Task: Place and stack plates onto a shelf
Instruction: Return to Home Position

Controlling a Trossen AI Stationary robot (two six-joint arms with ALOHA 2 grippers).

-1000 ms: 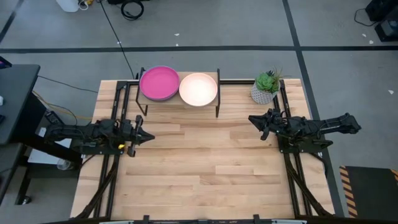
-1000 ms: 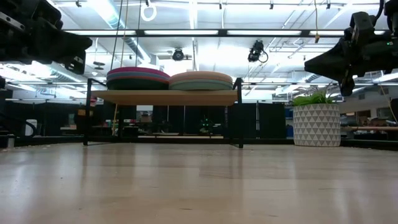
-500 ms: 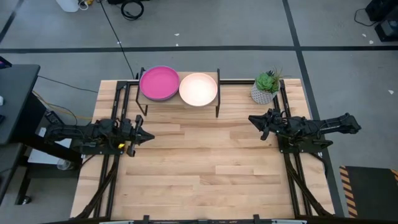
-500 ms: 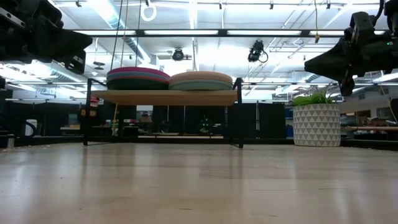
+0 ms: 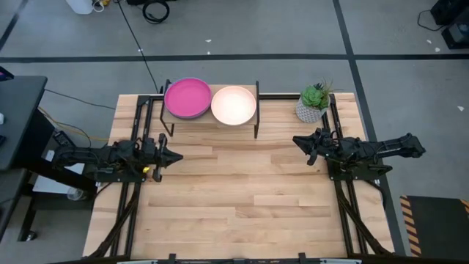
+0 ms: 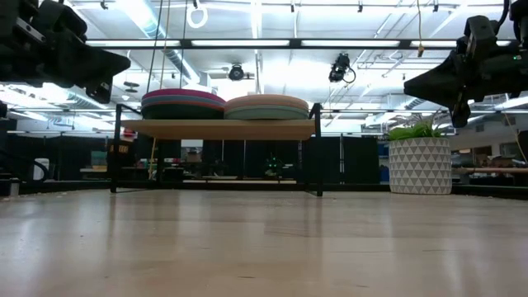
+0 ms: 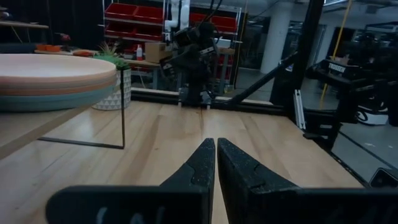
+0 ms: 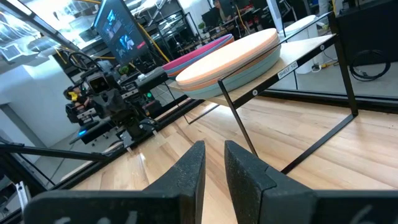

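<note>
Plates (image 5: 188, 97) sit in two stacks on the far shelf (image 6: 219, 129); I see none left on the tabletop (image 5: 242, 198). The left gripper (image 5: 176, 156) is closed and empty, the right gripper (image 5: 297, 140) barely parted and empty.

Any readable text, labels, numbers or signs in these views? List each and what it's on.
Nothing reads cleanly.
White sticker on the front edge of the shelf, right wrist view: dark print, too small to read.
Monitor beyond the table, right wrist view: blue screen content, blurred.
Pale lettering on the dark equipment beyond the table, left wrist view: blurred, unreadable.
High and low views: no text visible.
</note>
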